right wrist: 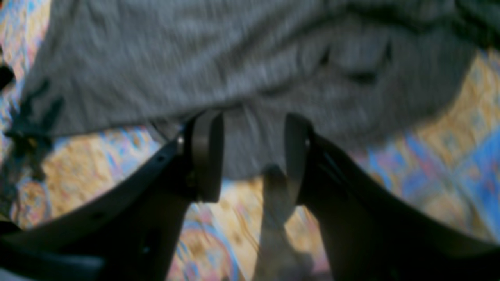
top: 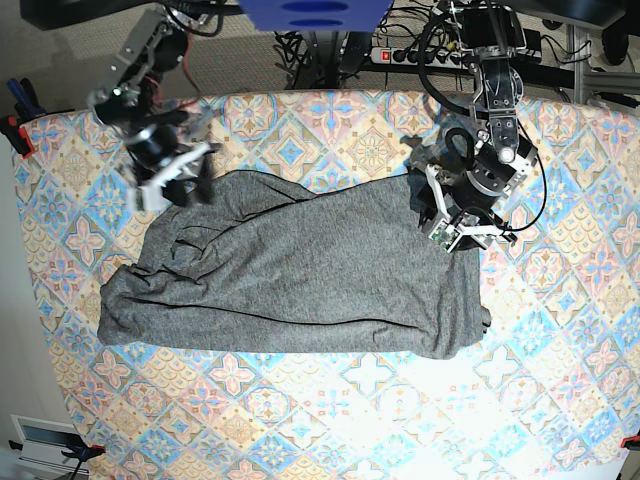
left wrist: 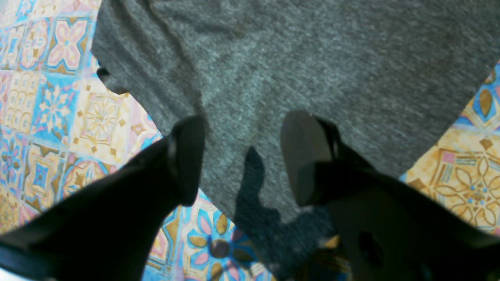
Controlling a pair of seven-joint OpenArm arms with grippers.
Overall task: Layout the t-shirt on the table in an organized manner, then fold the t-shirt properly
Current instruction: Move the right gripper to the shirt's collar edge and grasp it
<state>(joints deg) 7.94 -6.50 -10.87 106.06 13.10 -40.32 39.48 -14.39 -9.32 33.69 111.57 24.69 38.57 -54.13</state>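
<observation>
The dark grey t-shirt point(top: 300, 280) lies spread and wrinkled across the middle of the tile-pattern table point(top: 330, 420). My left gripper point(top: 455, 235) is at the shirt's upper right corner. In the left wrist view the gripper point(left wrist: 244, 125) is open, its fingers above the shirt, with a dark pointed shadow on the fabric between them. My right gripper point(top: 175, 185) is over the shirt's upper left edge. In the blurred right wrist view the gripper point(right wrist: 252, 121) is open, with the shirt's edge point(right wrist: 195, 58) reaching between its fingers.
A power strip and cables point(top: 400, 55) run behind the table's far edge, beside a blue object point(top: 315, 12). Red clamps point(top: 12, 130) sit at the left edge. Patterned cloth shows in front of the shirt and to its right.
</observation>
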